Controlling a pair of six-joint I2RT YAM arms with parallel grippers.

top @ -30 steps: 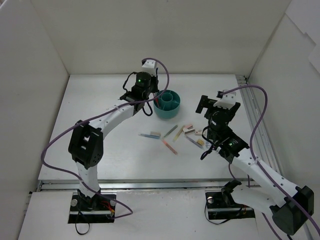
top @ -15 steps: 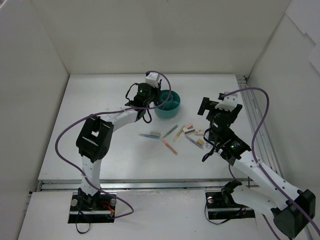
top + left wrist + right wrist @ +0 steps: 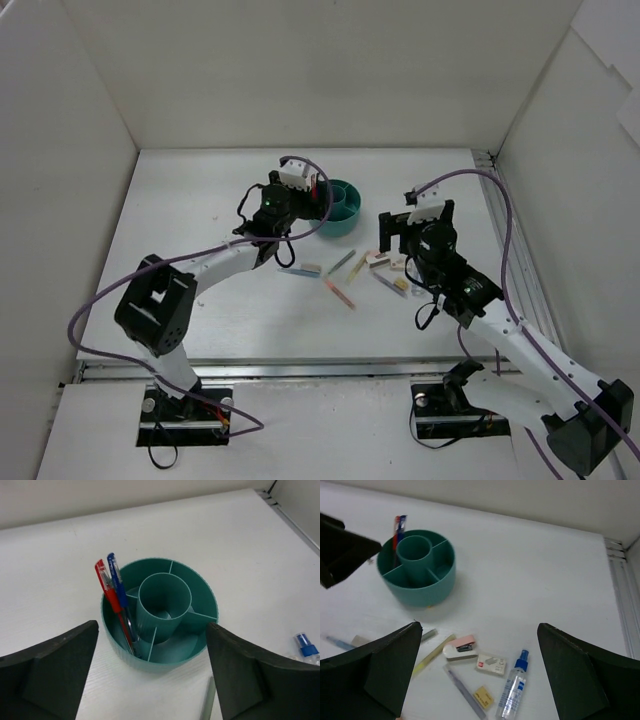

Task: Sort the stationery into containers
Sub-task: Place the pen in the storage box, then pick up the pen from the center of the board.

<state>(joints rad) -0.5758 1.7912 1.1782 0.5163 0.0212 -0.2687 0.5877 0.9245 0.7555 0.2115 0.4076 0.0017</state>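
Overhead, white table (image 3: 180, 200), white walls (image 3: 300, 70), teal organizer (image 3: 346, 206)

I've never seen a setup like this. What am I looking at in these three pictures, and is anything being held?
Two robot arms are bolted at the near edge of a white table, and each ends in a two-finger gripper. The wide picture comes from a fixed camera above and behind them. The other two come from a camera on each wrist, so the dark shapes in their bottom corners are that arm's own fingers.

The left gripper is open and faces a round teal organizer. A red pen and a blue pen stand in one outer compartment.

The right gripper is open above loose items: a spray bottle with a blue cap, a pink-and-white stapler, a yellow pen and a small white box. Nothing is held.
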